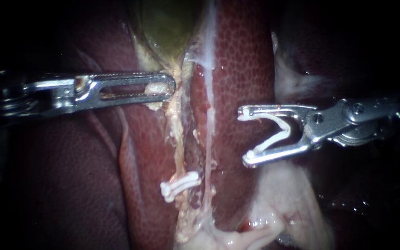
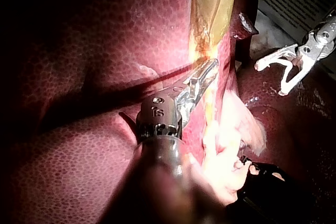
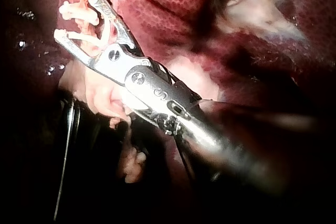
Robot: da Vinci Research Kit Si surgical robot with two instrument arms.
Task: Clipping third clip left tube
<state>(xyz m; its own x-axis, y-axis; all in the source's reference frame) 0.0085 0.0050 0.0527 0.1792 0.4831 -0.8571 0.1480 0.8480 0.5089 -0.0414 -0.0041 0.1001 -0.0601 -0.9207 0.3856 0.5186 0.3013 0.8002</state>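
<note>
As my slender steel left instrument (image 1: 170, 87) and my differently shaped right instrument (image 1: 244, 136) face each other across the dark red mottled liver (image 1: 244, 69), I count three clips and two tubes. Two closed white clips sit across the pale yellowish left tube (image 1: 178, 148), low on it. The thin whitish right tube (image 1: 208, 148) runs just beside that tube. The third clip, an open white V-shaped clip (image 1: 284, 130), lies cradled in my right instrument's jaws. They stand wide apart, each touching one leg of it. This loaded clip hangs over the liver, to the right of both tubes and apart from them. My left instrument's long windowed jaws lie pressed together on a bit of pale fatty tissue (image 1: 153, 88). They grip it just under the greenish-yellow gallbladder (image 1: 167, 23), at the upper end of the left tube.
</note>
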